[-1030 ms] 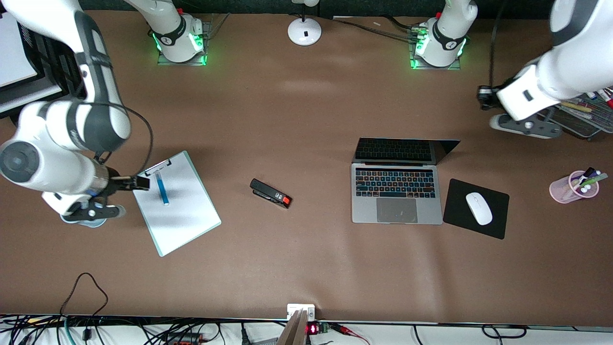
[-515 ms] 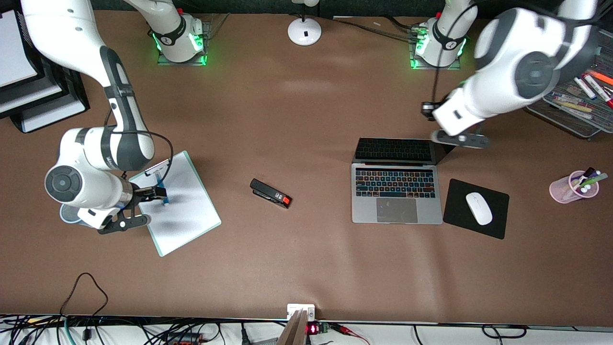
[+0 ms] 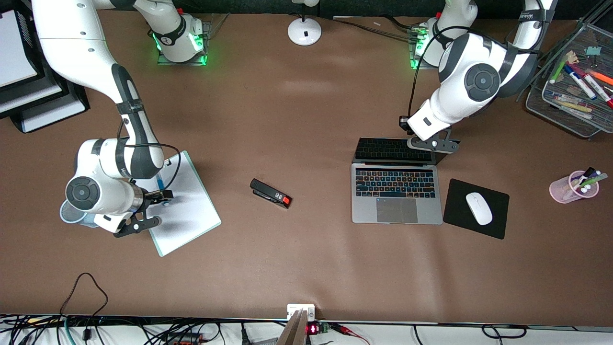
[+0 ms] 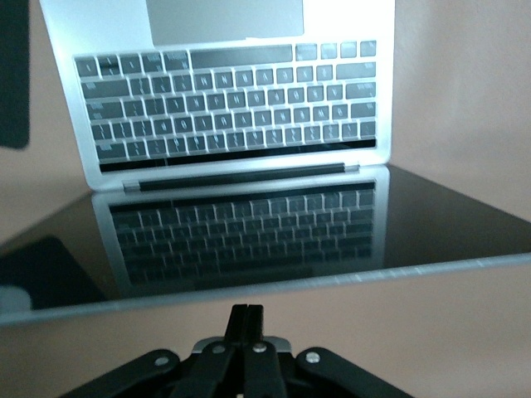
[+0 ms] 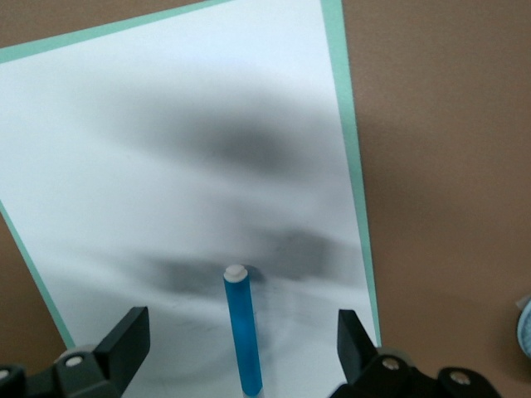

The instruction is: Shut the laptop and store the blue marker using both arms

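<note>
The laptop (image 3: 396, 191) stands open toward the left arm's end of the table, keys lit and its dark screen (image 3: 402, 150) tilted back. In the left wrist view the laptop (image 4: 232, 108) faces away from me. My left gripper (image 3: 404, 123) is shut and empty, its fingertips (image 4: 247, 319) just short of the lid's top edge. The blue marker (image 3: 159, 183) lies on a clipboard (image 3: 184, 215) toward the right arm's end. My right gripper (image 3: 162, 195) is open low over the marker (image 5: 242, 332), one finger (image 5: 124, 336) on each side of it, not touching it.
A black stapler (image 3: 270, 193) lies mid-table. A black mouse pad (image 3: 459, 211) with a white mouse (image 3: 479, 208) sits beside the laptop. A pink cup of pens (image 3: 572, 188) and a mesh tray of markers (image 3: 570, 110) stand at the left arm's end. A pale blue cup (image 3: 72, 215) sits under the right arm.
The left arm swung from the mesh tray over to the laptop's lid edge. The right gripper moved from the clipboard's edge to over the blue marker and now straddles it.
</note>
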Robot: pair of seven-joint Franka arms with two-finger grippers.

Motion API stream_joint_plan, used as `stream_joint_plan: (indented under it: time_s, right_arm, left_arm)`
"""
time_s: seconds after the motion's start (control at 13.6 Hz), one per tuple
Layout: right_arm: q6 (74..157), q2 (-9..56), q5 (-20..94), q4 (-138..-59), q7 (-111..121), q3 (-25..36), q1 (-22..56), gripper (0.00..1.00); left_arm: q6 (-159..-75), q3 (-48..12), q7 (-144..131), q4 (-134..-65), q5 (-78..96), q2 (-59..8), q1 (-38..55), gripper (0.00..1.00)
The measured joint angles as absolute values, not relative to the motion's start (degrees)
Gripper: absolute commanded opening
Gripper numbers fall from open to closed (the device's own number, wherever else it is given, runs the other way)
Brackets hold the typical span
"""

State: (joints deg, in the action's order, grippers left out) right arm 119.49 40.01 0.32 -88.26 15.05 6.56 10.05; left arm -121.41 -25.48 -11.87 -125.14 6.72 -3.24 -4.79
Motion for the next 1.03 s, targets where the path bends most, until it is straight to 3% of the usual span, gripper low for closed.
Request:
stream_joint_plan:
  time_s: [0.44,0.52,0.59,0.66,1.03]
  right_arm:
    - [120.4,42.1,0.3,-88.3,18.9,6.6,10.1,0.94]
    - [120.8,42.5,0.3,-88.3,19.7,6.6,10.0,0.91]
    - [120.9,42.8,0.3,-88.3,20.2,6.6,10.0,0.78]
    - [120.9,43.1,0.3,-88.4,20.4,6.6,9.9,0.75]
    - [120.9,43.3,0.3,-89.2,20.6,6.6,9.9,0.69]
  left_arm:
    - [-131.2,-25.5,-11.9,-123.9,-1.3,-8.7,-6.9,0.0]
    - [-131.7,-25.5,-11.8,-122.7,-1.6,-10.2,-7.4,0.0]
    - [-132.1,-25.4,-11.8,-121.3,-1.6,-11.7,-7.8,0.0]
    - [-132.9,-25.4,-11.7,-120.0,-1.7,-13.2,-8.0,0.0]
    - [-138.2,-25.4,-11.7,-116.6,-1.8,-19.4,-8.2,0.0]
